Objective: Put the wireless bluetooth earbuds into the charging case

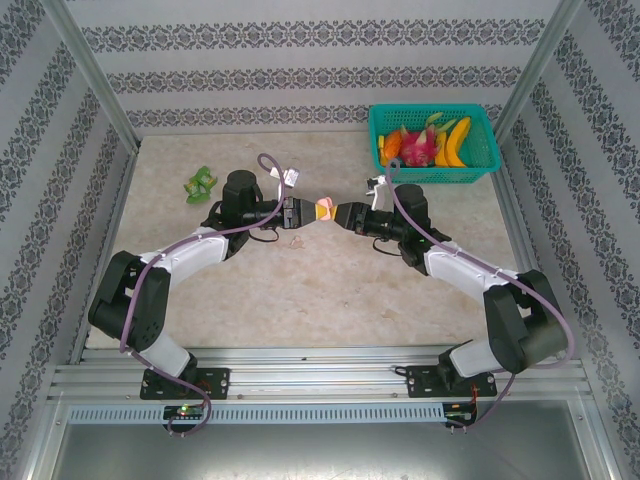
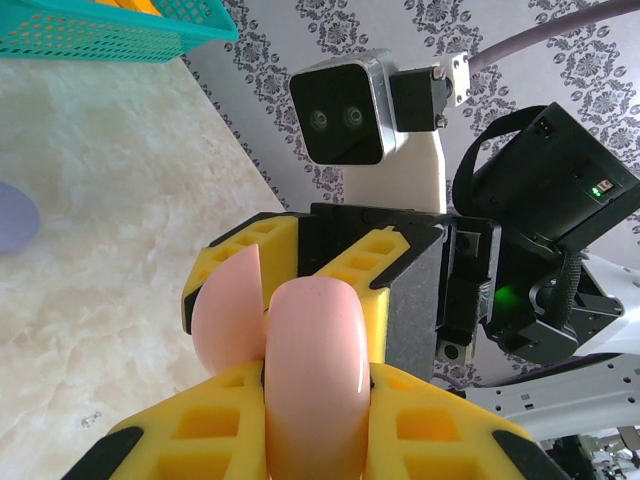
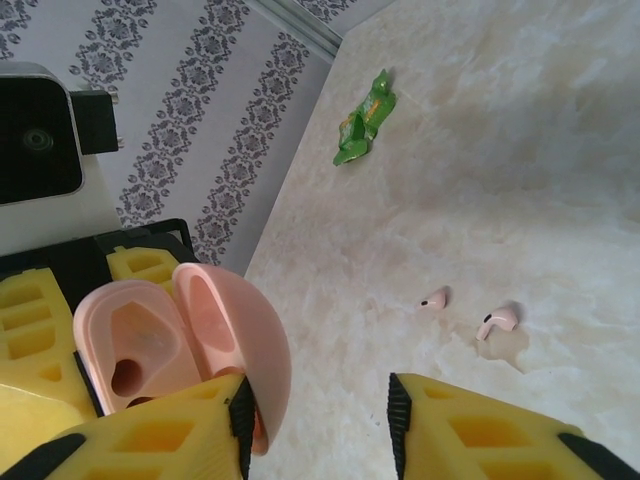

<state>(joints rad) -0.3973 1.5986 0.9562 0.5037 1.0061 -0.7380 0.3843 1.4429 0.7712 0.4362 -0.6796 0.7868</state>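
Earbuds (image 3: 500,320), 2 pale pink stemmed, lie on table (image 3: 520,150); left gripper (image 1: 308,211) pinches open pink case (image 3: 180,340), right gripper (image 3: 318,425) spread.

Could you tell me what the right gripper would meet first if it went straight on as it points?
Most likely the open pink charging case held in the left gripper, just ahead of the right gripper; depth is unclear.

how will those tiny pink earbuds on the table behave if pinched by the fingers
The earbuds look tiny and glossy, so probably light and apt to skid on the smooth table if nudged. Each has a rounded head and short stem, so one may pivot or roll when pinched. They look rigid, not floppy.
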